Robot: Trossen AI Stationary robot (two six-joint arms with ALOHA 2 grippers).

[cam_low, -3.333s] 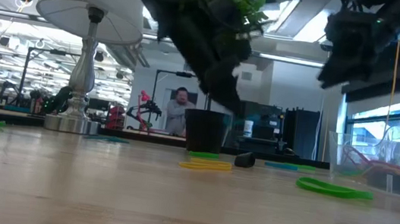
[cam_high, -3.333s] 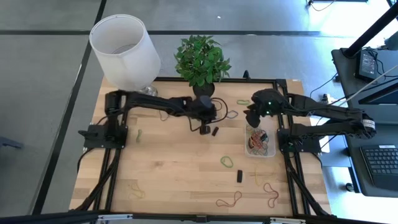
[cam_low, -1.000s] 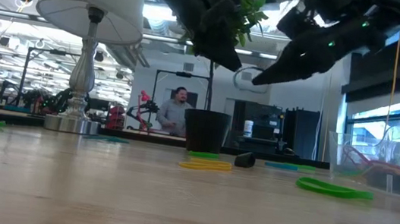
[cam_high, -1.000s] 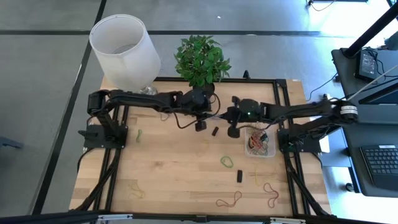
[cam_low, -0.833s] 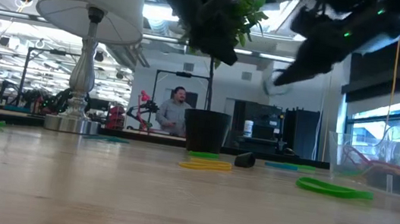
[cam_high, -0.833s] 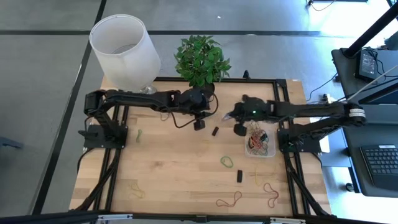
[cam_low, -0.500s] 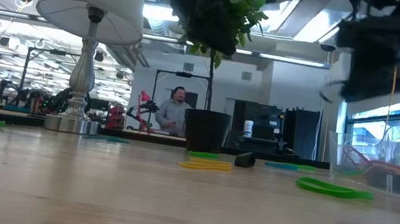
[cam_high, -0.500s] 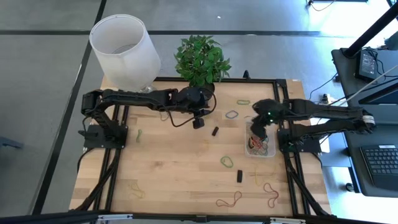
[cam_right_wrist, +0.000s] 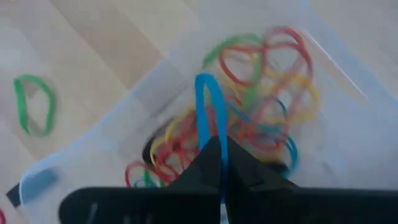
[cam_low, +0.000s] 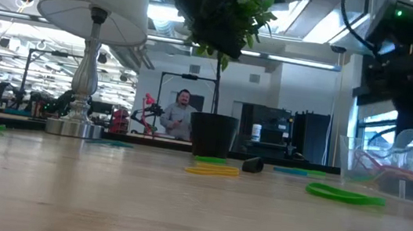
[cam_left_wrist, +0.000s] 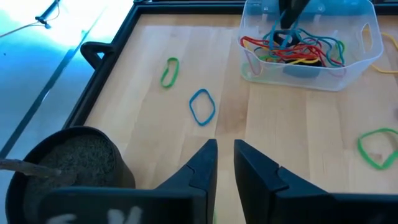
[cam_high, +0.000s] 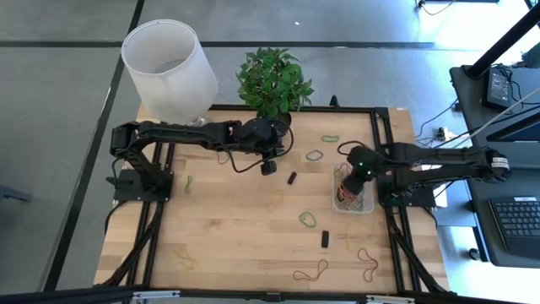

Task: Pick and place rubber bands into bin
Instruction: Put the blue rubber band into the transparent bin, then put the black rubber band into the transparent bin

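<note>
Right pincer hangs over the clear bin at the desk's right side, tips pressed together, pinching a blue rubber band above the pile inside. Left pincer hovers near the plant pot, fingers slightly apart, holding nothing. Loose bands lie scattered on the desk.

No text, label, brand, number or sign can be read on anything in any of the views.
</note>
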